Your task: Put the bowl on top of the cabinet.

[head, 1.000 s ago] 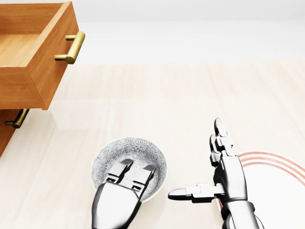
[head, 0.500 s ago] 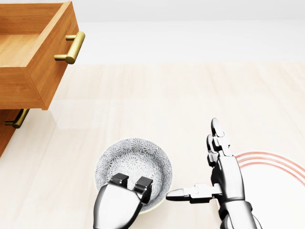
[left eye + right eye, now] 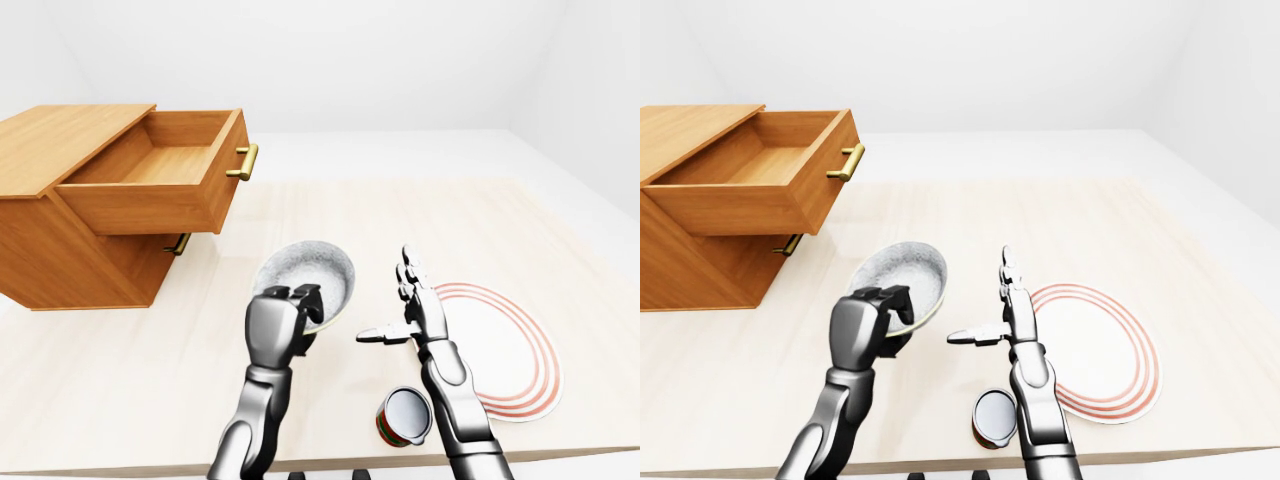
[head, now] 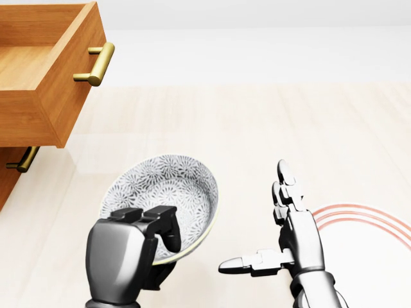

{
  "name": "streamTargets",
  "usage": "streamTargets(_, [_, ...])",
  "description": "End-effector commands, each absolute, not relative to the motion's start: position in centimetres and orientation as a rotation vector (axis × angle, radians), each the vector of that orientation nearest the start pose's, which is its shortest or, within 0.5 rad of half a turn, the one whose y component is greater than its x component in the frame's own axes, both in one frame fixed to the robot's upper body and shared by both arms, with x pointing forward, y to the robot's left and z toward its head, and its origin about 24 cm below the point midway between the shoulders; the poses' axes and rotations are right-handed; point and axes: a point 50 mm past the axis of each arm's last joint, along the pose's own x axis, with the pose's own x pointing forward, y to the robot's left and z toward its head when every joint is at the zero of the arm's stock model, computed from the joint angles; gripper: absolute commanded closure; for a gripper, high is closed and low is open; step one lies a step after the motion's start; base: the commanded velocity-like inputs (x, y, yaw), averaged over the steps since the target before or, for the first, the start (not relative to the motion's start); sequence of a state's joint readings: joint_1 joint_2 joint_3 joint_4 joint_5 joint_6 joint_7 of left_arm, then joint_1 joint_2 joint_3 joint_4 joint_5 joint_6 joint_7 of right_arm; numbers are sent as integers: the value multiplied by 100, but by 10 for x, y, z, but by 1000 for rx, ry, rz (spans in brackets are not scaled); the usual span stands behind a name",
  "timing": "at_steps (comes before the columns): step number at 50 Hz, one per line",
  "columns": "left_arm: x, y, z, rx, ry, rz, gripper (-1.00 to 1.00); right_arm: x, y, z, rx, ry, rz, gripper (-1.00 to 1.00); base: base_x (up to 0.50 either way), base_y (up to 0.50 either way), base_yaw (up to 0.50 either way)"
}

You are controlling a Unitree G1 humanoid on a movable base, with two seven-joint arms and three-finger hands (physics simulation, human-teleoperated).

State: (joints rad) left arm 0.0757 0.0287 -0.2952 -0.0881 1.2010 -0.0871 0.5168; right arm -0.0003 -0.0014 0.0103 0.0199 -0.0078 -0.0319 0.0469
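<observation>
A grey-white patterned bowl (image 4: 168, 192) is off the table and tilted, its opening turned toward the upper left of the head view. My left hand (image 4: 153, 231) is shut on its lower rim, fingers curled over the edge. My right hand (image 4: 260, 221) is open to the right of the bowl, fingers straight and thumb pointing left, touching nothing. The wooden cabinet (image 3: 55, 135) stands at the left of the left-eye view, its flat top bare. Its top drawer (image 3: 160, 175) is pulled out, left of and above the bowl.
A white plate with red rings (image 3: 515, 350) lies on the table right of my right hand. A small red-and-green can (image 3: 405, 416) lies on its side near the table's bottom edge. The lower drawer's brass handle (image 3: 179, 244) shows under the open drawer.
My left hand has closed on the bowl's rim and lifted it up and leftward, tilting it. The right hand has drifted slightly left, still open.
</observation>
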Motion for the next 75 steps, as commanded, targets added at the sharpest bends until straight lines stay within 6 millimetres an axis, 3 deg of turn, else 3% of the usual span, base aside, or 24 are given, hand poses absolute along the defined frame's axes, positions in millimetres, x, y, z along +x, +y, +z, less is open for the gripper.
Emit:
streamTargets(1, [216, 101, 114, 908, -647, 308, 94, 253, -143, 40, -11, -12, 63, -100, 0, 0, 0])
streamTargets(7, [214, 101, 128, 854, -664, 297, 94, 253, -143, 40, -13, -13, 64, -100, 0, 0, 0])
streamTargets(13, [205, 100, 159, 768, -729, 256, 94, 253, -143, 40, -12, -15, 64, -100, 0, 0, 0])
streamTargets(15, [200, 103, 180, 721, -791, 241, 94, 252, -142, 41, -11, -16, 66, -100, 0, 0, 0])
streamTargets(17, [198, 103, 185, 709, -806, 240, 95, 253, -142, 40, -11, -16, 66, -100, 0, 0, 0])
streamTargets(19, [193, 105, 204, 669, -874, 224, 95, 252, -141, 40, -12, -16, 69, -100, 0, 0, 0])
streamTargets(20, [177, 127, 294, 657, -1241, 265, 95, 253, -139, 39, -16, -12, 76, -100, 0, 0, 0])
streamTargets(21, [178, 131, 302, 656, -1244, 278, 95, 253, -139, 40, -17, -12, 76, -100, 0, 0, 0])
streamTargets(34, [167, 144, 332, 668, -1374, 329, 95, 252, -139, 39, -18, -14, 78, -100, 0, 0, 0])
streamTargets(46, [164, 152, 344, 692, -1426, 352, 95, 252, -138, 39, -20, -13, 81, -100, 0, 0, 0])
streamTargets(47, [169, 163, 354, 705, -1428, 394, 95, 252, -136, 37, -21, -11, 85, -100, 0, 0, 0])
streamTargets(49, [169, 163, 355, 706, -1434, 393, 95, 252, -136, 37, -21, -11, 86, -100, 0, 0, 0])
streamTargets(50, [180, 173, 361, 707, -1400, 436, 96, 252, -136, 38, -22, -11, 86, -100, 0, 0, 0])
streamTargets(54, [193, 187, 371, 704, -1365, 486, 95, 253, -136, 37, -23, -10, 86, -100, 0, 0, 0])
streamTargets(63, [199, 198, 380, 718, -1353, 521, 95, 253, -135, 36, -23, -7, 89, -100, 0, 0, 0])
streamTargets(64, [215, 211, 383, 713, -1286, 582, 95, 253, -135, 37, -23, -8, 88, -100, 0, 0, 0])
streamTargets(67, [235, 229, 386, 707, -1198, 657, 95, 253, -136, 37, -21, -10, 89, -100, 0, 0, 0])
streamTargets(69, [235, 229, 386, 707, -1196, 660, 95, 253, -136, 37, -21, -10, 89, -100, 0, 0, 0])
streamTargets(71, [258, 249, 388, 684, -1129, 729, 95, 252, -135, 37, -21, -10, 91, -100, 0, 0, 0])
streamTargets(75, [267, 260, 395, 672, -1134, 792, 95, 252, -135, 38, -21, -10, 89, -100, 0, 0, 0])
